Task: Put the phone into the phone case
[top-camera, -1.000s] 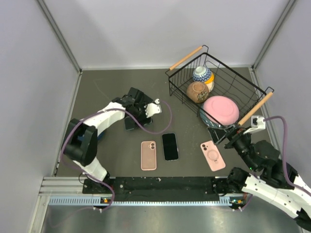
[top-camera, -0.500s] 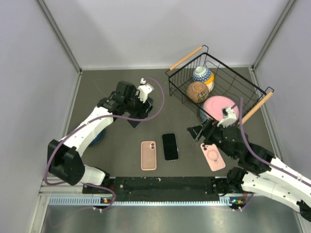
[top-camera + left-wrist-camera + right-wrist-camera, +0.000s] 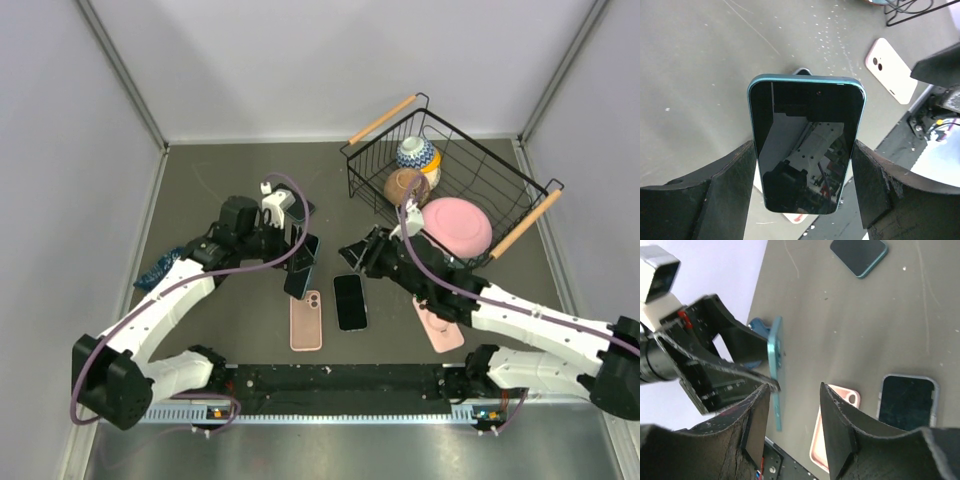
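The teal phone (image 3: 301,268) tilts above the pink case (image 3: 306,322).

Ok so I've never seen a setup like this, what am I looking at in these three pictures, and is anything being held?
These are two robot arms bolted at the near edge of a table. The wide picture looks down from above; the other two come from a camera on each wrist. The left hand grips a teal-edged phone by its sides, lifted off the table. The right hand is open and empty, close beside it. Flat on the grey table lie what looks like a pink case, a dark phone, and a second pink case partly under the right arm. A wire basket at the back holds bowls.
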`<state>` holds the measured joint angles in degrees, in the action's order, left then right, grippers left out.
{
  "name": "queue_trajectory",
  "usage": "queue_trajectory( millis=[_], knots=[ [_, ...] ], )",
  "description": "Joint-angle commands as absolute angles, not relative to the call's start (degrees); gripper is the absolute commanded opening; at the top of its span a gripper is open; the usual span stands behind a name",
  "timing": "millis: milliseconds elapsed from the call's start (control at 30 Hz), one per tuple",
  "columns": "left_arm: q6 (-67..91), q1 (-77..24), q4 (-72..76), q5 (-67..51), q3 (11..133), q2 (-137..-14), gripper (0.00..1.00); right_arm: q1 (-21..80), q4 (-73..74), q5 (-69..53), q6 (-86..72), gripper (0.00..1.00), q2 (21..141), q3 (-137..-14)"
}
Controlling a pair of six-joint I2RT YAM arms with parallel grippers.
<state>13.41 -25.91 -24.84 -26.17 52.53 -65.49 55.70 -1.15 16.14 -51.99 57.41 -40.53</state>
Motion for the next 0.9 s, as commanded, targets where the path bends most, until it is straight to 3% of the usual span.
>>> queue_trajectory(
  millis=[0,667,767,833,867],
  knots=[
    [19.9,-25.8,-16.8,-32.3,50.5,-62.0,0.00,55.6,-9.1,14.5,-53.3,0.45,61.9,-46.4],
    [21.2,-25.9,-14.2,-33.3,46.8,-61.3,0.00,56.9,-4.5,10.6,-55.6,0.38,75.5,-54.3],
    [21.2,-25.9,-14.2,-33.7,46.8,-61.4,0.02,57.0,-4.5,11.1,-55.7,0.20,76.1,-54.1],
    [21.7,-25.9,-14.2,-34.3,46.7,-61.5,0.05,57.0,-4.7,11.2,-55.8,0.14,76.3,-54.1],
    [21.9,-25.9,-14.2,-34.8,46.6,-61.4,0.11,56.9,-5.2,11.2,-55.7,0.07,76.3,-53.8]
  ],
)
